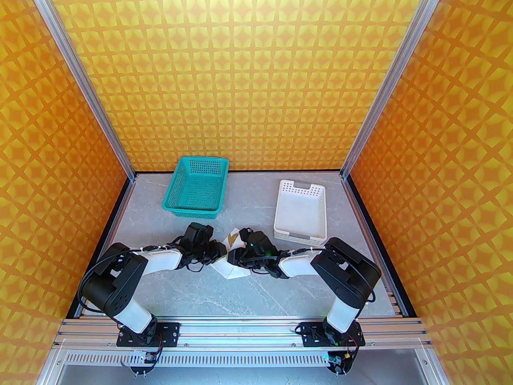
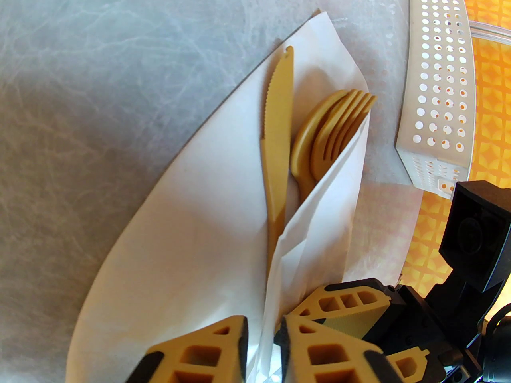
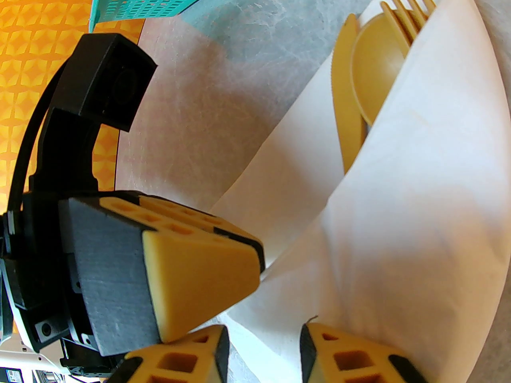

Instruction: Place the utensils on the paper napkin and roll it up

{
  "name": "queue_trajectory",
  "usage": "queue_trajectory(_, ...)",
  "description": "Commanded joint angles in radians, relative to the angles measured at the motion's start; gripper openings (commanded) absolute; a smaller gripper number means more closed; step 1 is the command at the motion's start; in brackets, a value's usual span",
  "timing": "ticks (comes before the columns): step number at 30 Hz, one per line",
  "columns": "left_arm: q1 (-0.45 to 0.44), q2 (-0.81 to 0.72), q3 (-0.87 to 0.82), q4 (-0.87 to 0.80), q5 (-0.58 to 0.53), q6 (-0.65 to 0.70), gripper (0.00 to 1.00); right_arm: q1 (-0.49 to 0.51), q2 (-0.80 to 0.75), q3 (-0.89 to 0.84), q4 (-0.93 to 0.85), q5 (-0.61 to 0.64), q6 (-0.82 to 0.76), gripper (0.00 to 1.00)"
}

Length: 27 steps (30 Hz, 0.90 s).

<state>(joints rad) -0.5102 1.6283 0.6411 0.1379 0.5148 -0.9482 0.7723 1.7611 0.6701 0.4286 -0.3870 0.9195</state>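
Tension matters: left claw (image 2: pixel 261 329) pinches the paper napkin (image 2: pixel 179 233) flap, so we should roll snugly over the utensils (image 2: pixel 315 142) (right claw (image 3: pixel 263 333) straddles it; grip we cannot tell).

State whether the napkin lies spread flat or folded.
Folded, loosely: a flap of the napkin covers the handles of the knife, spoon and fork; their heads poke out.

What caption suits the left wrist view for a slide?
Tan knife, spoon and fork lie on the paper napkin, one flap folded over their handles, passing between the fingers of the left gripper.
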Motion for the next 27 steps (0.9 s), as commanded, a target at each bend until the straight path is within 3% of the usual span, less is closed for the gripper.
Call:
queue_trajectory(1,-0.021,0.019,0.005,-0.065,0.007,0.042,0.15,0.008,0.050,-0.014,-0.080,0.004,-0.003,0.36)
queue_trajectory(9,-0.021,-0.016,0.014,-0.158,-0.056,0.088,0.01,0.008,0.020,0.006,-0.110,0.010,-0.009,0.37)
queue_trajectory(15,-0.021,-0.027,0.018,-0.193,-0.083,0.104,0.00,0.008,-0.067,0.045,-0.218,0.036,-0.051,0.37)
queue_trajectory(19,-0.021,-0.016,0.018,-0.195,-0.094,0.108,0.00,0.007,-0.165,0.060,-0.348,0.075,-0.106,0.30)
queue_trajectory(27,-0.021,-0.017,0.009,-0.192,-0.104,0.112,0.00,0.007,-0.267,0.064,-0.606,0.119,-0.212,0.06)
